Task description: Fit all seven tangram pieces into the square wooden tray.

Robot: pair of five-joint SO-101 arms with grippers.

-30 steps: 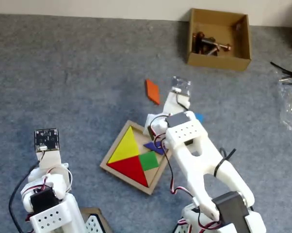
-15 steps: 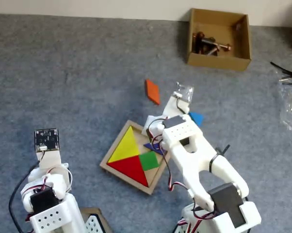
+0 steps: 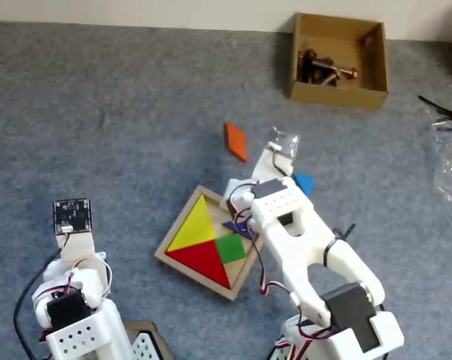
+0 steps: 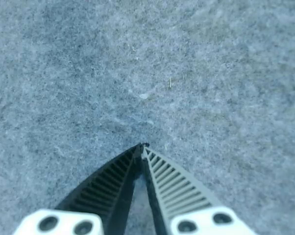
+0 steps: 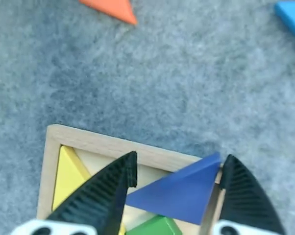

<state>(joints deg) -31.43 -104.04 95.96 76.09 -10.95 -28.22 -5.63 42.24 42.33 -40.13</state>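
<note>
On the carpet [image 3: 98, 112], mid-scene, partly filled square wooden tray [image 3: 192, 277], right gripper [image 5: 179, 160] spread apart astride a blue triangle [image 5: 179, 193] at its right rim. Farther off, orange piece [image 3: 236, 141] and light-blue piece [image 3: 304, 182] lying loose. Near left, left gripper [image 4: 143, 147] pressed together over bare felt.

Grey carpet [image 3: 121, 105], pale wall behind

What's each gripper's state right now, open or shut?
Left gripper: shut, empty.
Right gripper: open, straddling the blue triangle at the tray rim.
</note>
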